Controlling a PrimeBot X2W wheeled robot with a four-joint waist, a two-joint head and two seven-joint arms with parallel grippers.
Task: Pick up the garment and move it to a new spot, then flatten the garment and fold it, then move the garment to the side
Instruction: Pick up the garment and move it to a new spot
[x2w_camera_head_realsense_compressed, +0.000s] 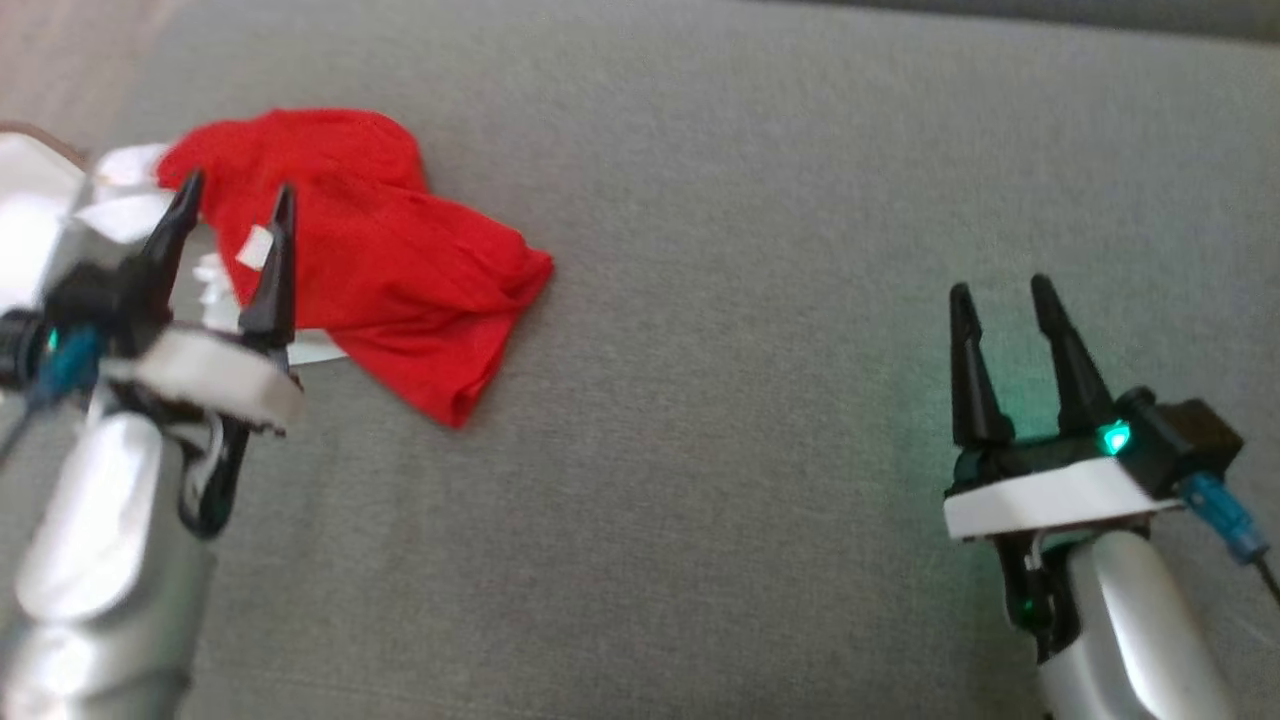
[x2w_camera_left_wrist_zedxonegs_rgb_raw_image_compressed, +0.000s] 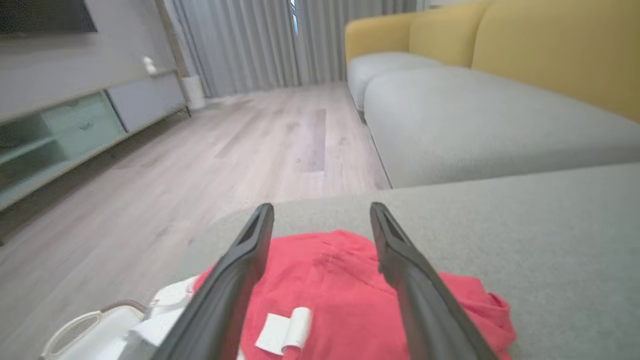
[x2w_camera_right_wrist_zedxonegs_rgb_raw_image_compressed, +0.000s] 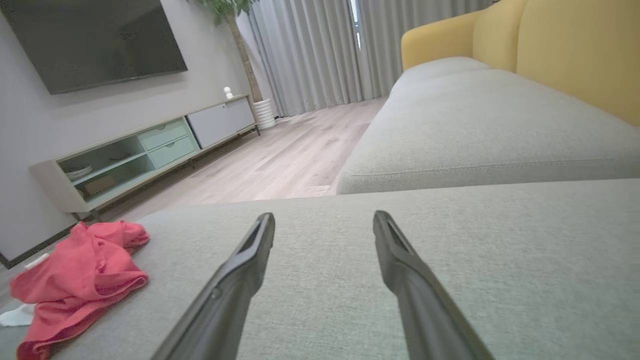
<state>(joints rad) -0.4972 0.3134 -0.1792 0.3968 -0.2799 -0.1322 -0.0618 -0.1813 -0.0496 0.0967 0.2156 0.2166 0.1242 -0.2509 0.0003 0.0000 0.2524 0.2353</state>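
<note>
A red garment (x2w_camera_head_realsense_compressed: 380, 260) lies crumpled at the left of the grey cushion (x2w_camera_head_realsense_compressed: 760, 180), a small white label (x2w_camera_head_realsense_compressed: 254, 246) showing on it. My left gripper (x2w_camera_head_realsense_compressed: 237, 195) hovers open over the garment's left part, nothing between its fingers. In the left wrist view the garment (x2w_camera_left_wrist_zedxonegs_rgb_raw_image_compressed: 330, 285) and its curled label (x2w_camera_left_wrist_zedxonegs_rgb_raw_image_compressed: 285, 330) sit between and below the two dark fingers (x2w_camera_left_wrist_zedxonegs_rgb_raw_image_compressed: 235, 280). My right gripper (x2w_camera_head_realsense_compressed: 1000, 290) stands open over bare cushion at the lower right, well away from the garment. From the right wrist the garment (x2w_camera_right_wrist_zedxonegs_rgb_raw_image_compressed: 80, 280) shows at the lower left.
White fabric (x2w_camera_head_realsense_compressed: 125, 190) lies under the garment's left edge, by a white container (x2w_camera_left_wrist_zedxonegs_rgb_raw_image_compressed: 95, 330). The grey sofa seat (x2w_camera_right_wrist_zedxonegs_rgb_raw_image_compressed: 480, 130) with yellow backs (x2w_camera_right_wrist_zedxonegs_rgb_raw_image_compressed: 575, 50) runs on ahead. Wooden floor (x2w_camera_left_wrist_zedxonegs_rgb_raw_image_compressed: 250, 145) and a TV cabinet (x2w_camera_right_wrist_zedxonegs_rgb_raw_image_compressed: 145, 155) lie past the cushion's edge.
</note>
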